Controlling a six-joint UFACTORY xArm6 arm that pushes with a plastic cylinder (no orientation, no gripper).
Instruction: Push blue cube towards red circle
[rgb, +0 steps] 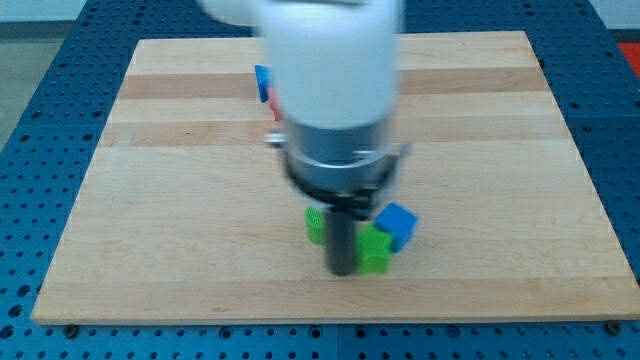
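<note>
Nearest the camera: my tip (343, 271) rests on the wooden board (500, 200), low in the view, blurred.
Pincer state: none fitted; the arm ends in a plain rod, so nothing opens, closes or pinches.
Green block (375, 250): touching my tip on the view's right, shape unclear.
Second green block (315, 225): just up and to the view's left of my tip, partly hidden by the rod.
Blue cube (398, 225): up and right of my tip, against the first green block, not touched by the tip.
Red block (272, 103): well above my tip at the view's top, a sliver beside another blue block (263, 80); probably the red circle.
Judgement: the tip sits below the cube, probably so as to drive it upward.
</note>
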